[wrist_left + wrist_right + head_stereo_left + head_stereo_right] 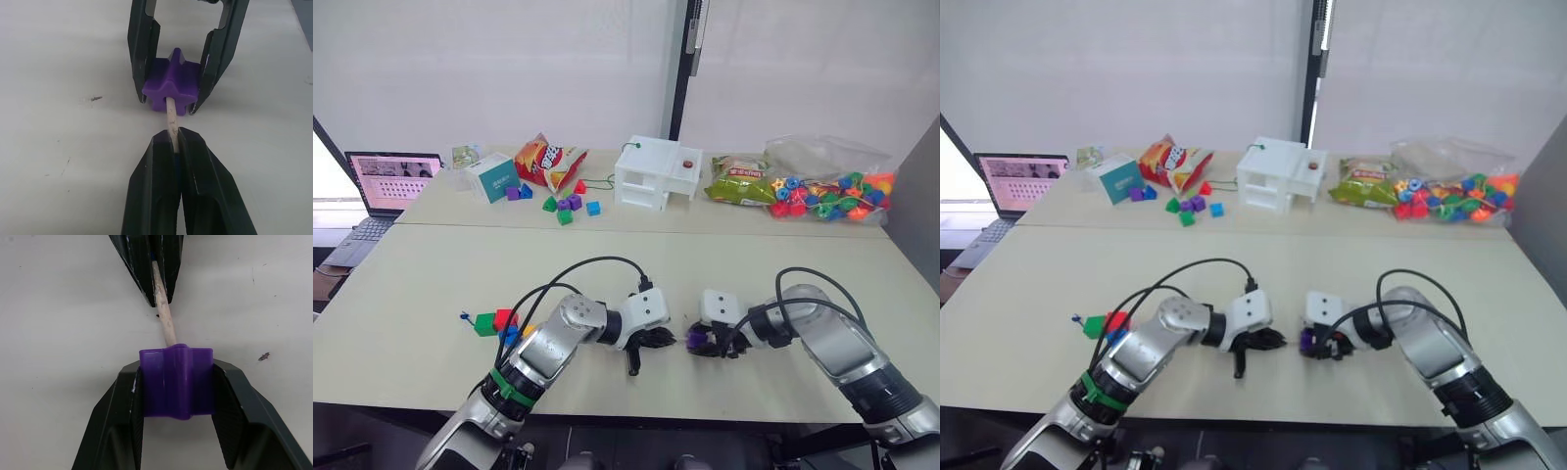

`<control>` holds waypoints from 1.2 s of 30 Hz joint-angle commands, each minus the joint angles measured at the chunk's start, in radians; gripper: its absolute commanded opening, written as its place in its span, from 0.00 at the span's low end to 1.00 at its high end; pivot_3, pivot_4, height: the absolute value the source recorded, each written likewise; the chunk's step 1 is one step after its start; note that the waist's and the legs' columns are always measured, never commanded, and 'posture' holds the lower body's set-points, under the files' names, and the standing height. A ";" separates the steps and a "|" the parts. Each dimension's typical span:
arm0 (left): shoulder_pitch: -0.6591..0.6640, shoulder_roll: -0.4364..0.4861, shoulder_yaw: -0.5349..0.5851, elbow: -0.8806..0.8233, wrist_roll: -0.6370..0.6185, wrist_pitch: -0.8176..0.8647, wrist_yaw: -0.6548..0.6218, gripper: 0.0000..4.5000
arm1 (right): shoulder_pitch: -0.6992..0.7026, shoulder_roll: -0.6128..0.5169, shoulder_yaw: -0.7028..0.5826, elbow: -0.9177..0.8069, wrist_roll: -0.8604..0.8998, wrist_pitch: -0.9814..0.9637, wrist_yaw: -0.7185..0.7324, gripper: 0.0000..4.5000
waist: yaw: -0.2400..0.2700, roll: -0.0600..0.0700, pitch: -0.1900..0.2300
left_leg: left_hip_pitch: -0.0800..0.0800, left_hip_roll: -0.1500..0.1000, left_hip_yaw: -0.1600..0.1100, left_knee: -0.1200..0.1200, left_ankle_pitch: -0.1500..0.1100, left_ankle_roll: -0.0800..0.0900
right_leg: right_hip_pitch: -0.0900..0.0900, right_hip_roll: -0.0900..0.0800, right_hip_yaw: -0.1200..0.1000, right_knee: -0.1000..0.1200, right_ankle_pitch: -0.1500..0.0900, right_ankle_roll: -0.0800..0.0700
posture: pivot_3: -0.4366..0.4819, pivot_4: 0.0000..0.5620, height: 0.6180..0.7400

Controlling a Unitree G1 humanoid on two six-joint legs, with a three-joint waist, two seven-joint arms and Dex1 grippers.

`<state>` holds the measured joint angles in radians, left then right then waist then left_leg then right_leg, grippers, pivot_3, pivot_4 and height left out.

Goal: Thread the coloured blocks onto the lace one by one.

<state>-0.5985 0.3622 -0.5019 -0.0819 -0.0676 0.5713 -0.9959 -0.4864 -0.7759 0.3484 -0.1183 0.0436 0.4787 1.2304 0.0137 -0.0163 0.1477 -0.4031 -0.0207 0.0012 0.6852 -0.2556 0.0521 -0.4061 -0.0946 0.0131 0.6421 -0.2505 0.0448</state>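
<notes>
The two arms are meeting low over the near part of the pale table (431, 284). The right gripper (176, 396) is squeezing the purple block (177, 382) between its two black fingers, one finger pressing on each side. The left gripper (172, 142) is pinched tight on the lace (171, 115), with only the pale stiff tip sticking out past its fingertips. That tip is poking into the hole in the side of the purple block. The two grippers are sitting just beside each other, nose to nose, with the block between them.

Off to the robot's left, a little pile of blocks is waiting on the table: the green block (485, 324), the red block (504, 318) and the blue block (510, 335), all touching or nearly so. A yellow one is peeking out behind the arm.

On the far table a white box (656, 172), a red snack bag (546, 162), a bag of bright beads (827, 191) and more small blocks (566, 206) are lying about. A laptop (386, 184) is sitting open at the far left.
</notes>
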 commanded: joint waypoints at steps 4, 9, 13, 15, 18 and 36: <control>-0.067 -0.015 -0.020 -0.135 -0.031 0.063 -0.030 0.00 | -0.015 0.045 0.040 -0.055 0.009 0.048 0.001 0.30 | -0.003 0.000 0.000 | 0.000 0.000 0.000 0.000 0.000 0.000 | 0.000 0.001 0.000 0.000 0.000 0.000 | 0.48 0.27 1.00; -0.046 -0.035 -0.009 -0.135 -0.053 0.090 -0.020 0.00 | -0.028 0.081 0.048 -0.044 -0.005 0.069 -0.027 0.30 | -0.003 0.000 0.000 | 0.000 0.000 0.000 0.000 0.000 0.000 | 0.000 0.001 0.000 0.000 0.000 0.000 | 0.48 0.27 1.00; -0.010 -0.047 -0.003 -0.098 -0.048 0.039 -0.009 0.00 | -0.035 0.093 0.043 -0.046 -0.009 0.082 -0.027 0.30 | -0.005 0.000 0.000 | 0.002 0.001 0.000 0.000 0.000 0.000 | 0.001 0.001 0.001 0.000 0.000 0.000 | 0.48 0.27 1.00; -0.008 -0.056 0.003 -0.098 -0.053 0.039 -0.010 0.00 | -0.037 0.093 0.043 -0.049 -0.009 0.084 -0.022 0.30 | -0.004 0.000 0.000 | 0.002 0.001 0.000 0.000 0.000 0.000 | 0.001 0.001 0.001 0.001 0.000 0.000 | 0.48 0.27 1.00; -0.016 -0.070 0.009 -0.108 -0.058 0.043 -0.012 0.00 | -0.034 0.085 0.051 -0.056 -0.012 0.082 -0.009 0.30 | -0.004 0.000 0.000 | 0.002 0.000 0.000 0.000 0.000 0.000 | 0.001 0.001 0.001 0.000 0.000 0.000 | 0.48 0.27 1.00; -0.005 -0.058 0.012 -0.076 -0.049 -0.017 -0.057 0.00 | -0.046 0.088 0.070 -0.093 0.000 0.068 0.042 0.30 | -0.002 0.000 0.000 | 0.001 0.000 0.000 0.000 0.000 0.000 | 0.000 0.000 0.000 0.000 0.000 0.000 | 0.48 0.27 1.00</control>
<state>-0.5771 0.3602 -0.4617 -0.1100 -0.0650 0.6241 -1.0287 -0.5237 -0.7307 0.3788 -0.1389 0.0102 0.5664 1.2598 0.0115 -0.0164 0.1477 -0.4027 -0.0205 0.0011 0.6851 -0.2557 0.0522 -0.4062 -0.0945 0.0135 0.6423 -0.2505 0.0448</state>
